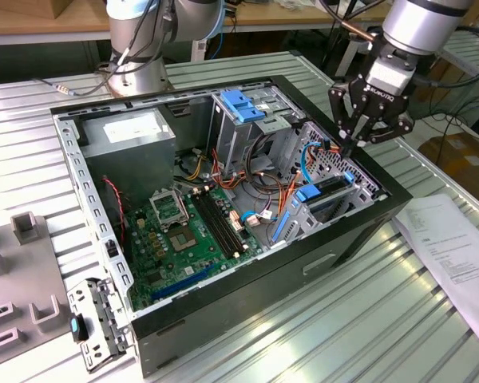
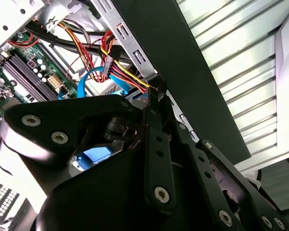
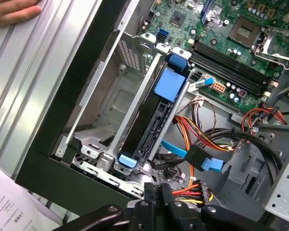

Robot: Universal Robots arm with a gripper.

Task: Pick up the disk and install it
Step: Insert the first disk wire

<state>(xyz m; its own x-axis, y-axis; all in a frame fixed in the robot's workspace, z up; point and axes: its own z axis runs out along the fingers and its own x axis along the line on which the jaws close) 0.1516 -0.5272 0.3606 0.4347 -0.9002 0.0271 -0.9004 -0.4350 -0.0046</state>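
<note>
Now | gripper (image 1: 351,148) closed, beside disk (image 3: 151,122) | open bay (image 3: 113,103) alongside, by case wall (image 3: 79,84)

Cables (image 3: 202,139) and case wall (image 3: 82,82) hem in the disk (image 3: 155,115)

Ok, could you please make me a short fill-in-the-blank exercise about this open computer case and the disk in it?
1. The disk sits in the computer case, and its carrier rail is ___ in colour.
2. In the exterior view, the gripper hangs over the end of the case at that view's ___.
3. The circuit board on the case floor is ___ in colour.
4. Beside the case lies a printed sheet of ___.

Missing words: blue; right; green; paper.
</note>
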